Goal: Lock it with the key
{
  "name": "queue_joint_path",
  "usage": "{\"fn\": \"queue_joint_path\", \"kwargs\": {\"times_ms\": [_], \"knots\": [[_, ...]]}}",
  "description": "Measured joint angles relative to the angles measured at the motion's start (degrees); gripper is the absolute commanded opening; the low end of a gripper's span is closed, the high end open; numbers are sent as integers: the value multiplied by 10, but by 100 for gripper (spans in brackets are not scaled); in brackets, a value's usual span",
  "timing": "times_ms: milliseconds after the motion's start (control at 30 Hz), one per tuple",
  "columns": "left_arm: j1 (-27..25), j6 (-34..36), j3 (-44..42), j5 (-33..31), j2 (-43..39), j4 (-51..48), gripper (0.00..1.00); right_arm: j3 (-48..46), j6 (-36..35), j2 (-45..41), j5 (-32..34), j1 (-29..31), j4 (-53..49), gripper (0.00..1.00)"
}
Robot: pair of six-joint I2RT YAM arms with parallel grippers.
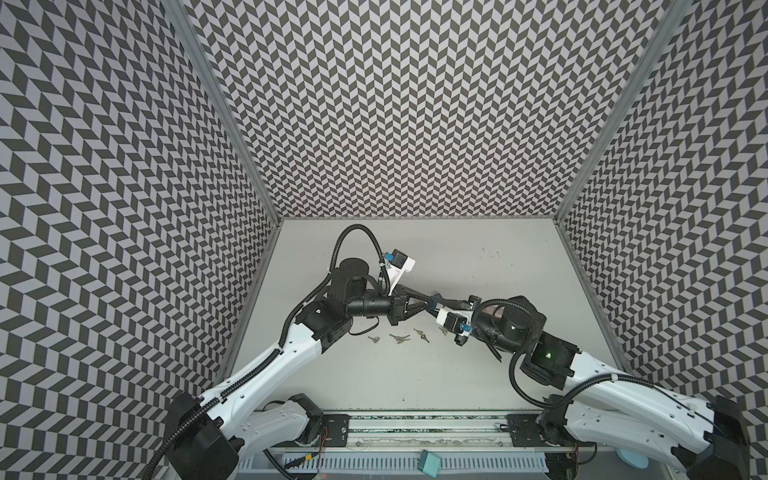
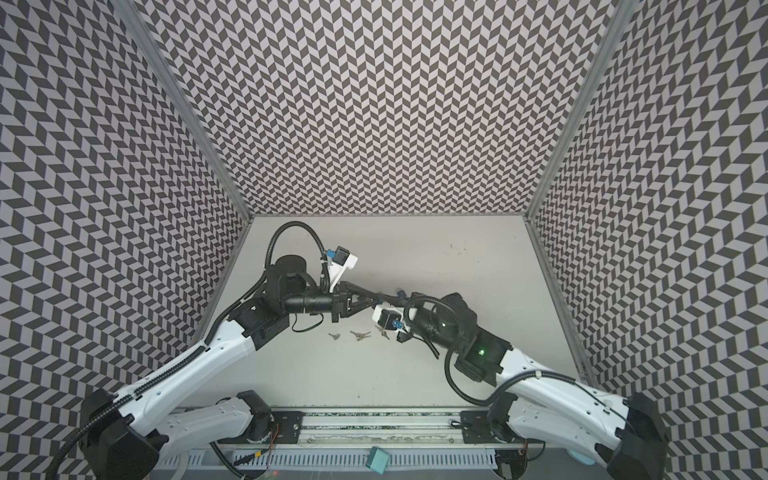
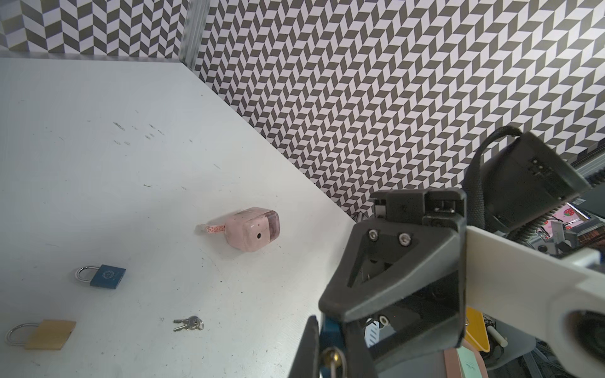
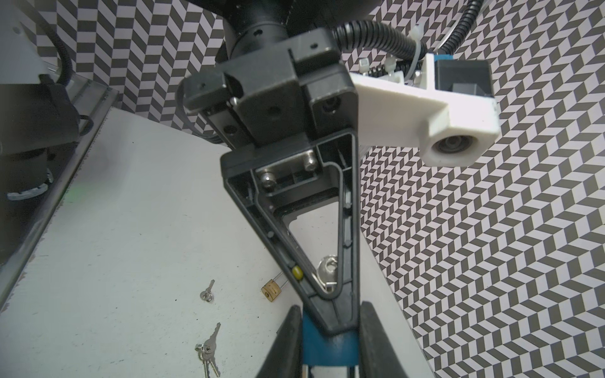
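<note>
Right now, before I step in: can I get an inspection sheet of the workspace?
Surface: white table, scuffed and speckled, no spills seen.
Job's things: held padlock, blue, lifted between the arms; key against it.
Clutter: loose keys in several bunches; spare blue padlock, brass padlock and pink box lying on the table.
Grippers: right gripper jaws shut on the held padlock; left gripper jaws appear pinched on the key.
Cables: black hoses loop over both arms, clear of the jaws.
Surroundings: chevron walls on three sides; rail in front, teal block beside it.
</note>
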Motion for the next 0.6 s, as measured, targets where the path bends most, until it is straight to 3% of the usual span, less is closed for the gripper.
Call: {"fn": "queue_joint_path", "kwargs": {"times_ms": [133, 167, 300, 500, 600], "knots": [[0, -4, -1, 0, -3, 6, 0, 0, 2, 0, 0, 1, 7, 87], [0, -6, -2, -5, -6, 8, 0, 0, 5, -2, -1, 1, 8, 94], [17, -17, -16, -19, -37, 22, 0, -2, 34, -28, -2, 3, 11, 97], [123, -63, -49, -9, -95, 83, 0, -3, 136, -71, 11, -1, 28, 96], [155, -78, -47, 1, -103, 104, 0, 18, 203, -61, 7, -33, 3, 83]]}}
